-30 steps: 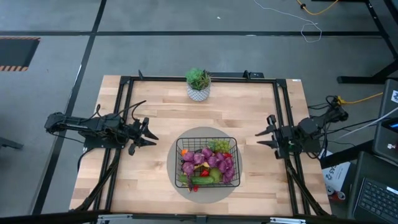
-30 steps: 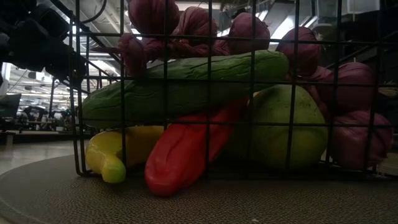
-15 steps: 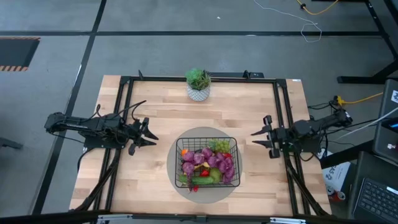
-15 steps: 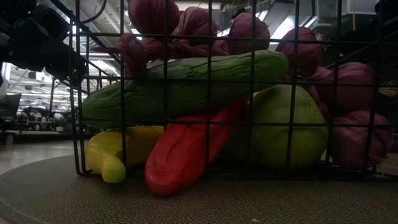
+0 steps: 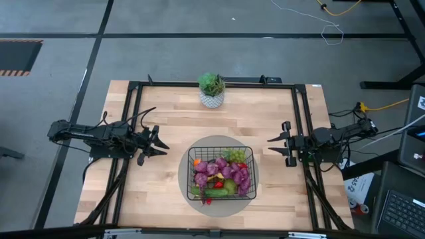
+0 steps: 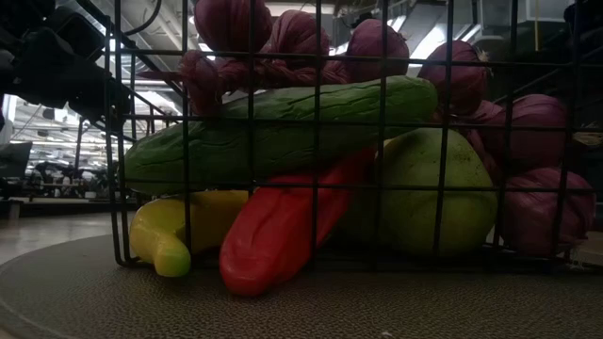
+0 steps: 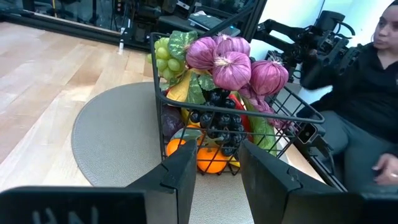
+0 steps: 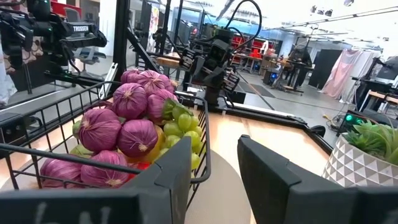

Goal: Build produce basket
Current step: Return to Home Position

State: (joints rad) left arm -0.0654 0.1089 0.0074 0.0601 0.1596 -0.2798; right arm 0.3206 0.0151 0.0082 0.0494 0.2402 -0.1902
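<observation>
Right gripper [image 5: 274, 146]: centre right of the high view, fingers spread, empty — reaching slightly nearer the basket [image 5: 219, 149] than a second ago.
Left gripper [image 5: 160, 139]: centre left, released, unmoved.
Basket: lower centre on the grey mat [image 5: 182, 174], heaped with purple onions [image 5: 227, 171] — filling looks complete.

Left gripper [image 7: 214, 177]: fingers parted. Basket [image 7: 158, 99] at 12 o'clock ahead, on round grey mat [image 7: 112, 130]. Contents: purple onions [image 7: 231, 70] heaped on top, green grapes [image 7: 163, 55], black grapes [image 7: 217, 121], orange [image 7: 211, 158] lowest. Seated person [image 7: 367, 93] at 2 o'clock, beyond.
</observation>
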